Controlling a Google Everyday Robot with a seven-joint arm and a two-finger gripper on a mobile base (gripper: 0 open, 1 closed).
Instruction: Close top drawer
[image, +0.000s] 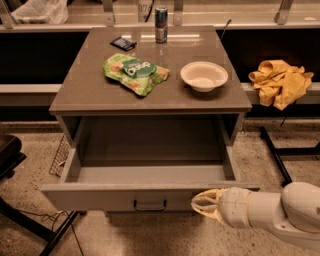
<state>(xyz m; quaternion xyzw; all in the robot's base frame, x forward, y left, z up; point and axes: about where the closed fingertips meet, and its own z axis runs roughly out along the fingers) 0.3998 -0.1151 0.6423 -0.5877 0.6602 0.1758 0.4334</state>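
The top drawer (100, 196) of a grey cabinet is pulled far out toward me. Its grey box interior is empty. The flat front carries a small dark loop handle (149, 205) at its lower centre. My gripper (201, 205) comes in from the lower right on a white arm. Its cream fingertips sit right at the drawer front, just right of the handle. I cannot see whether they touch the front.
On the cabinet top (90, 95) lie a green snack bag (135, 73), a white bowl (203, 76), a can (161, 24) and a small dark packet (123, 43). A yellow cloth (280, 81) lies on a shelf to the right. A dark chair (7, 152) stands at the left.
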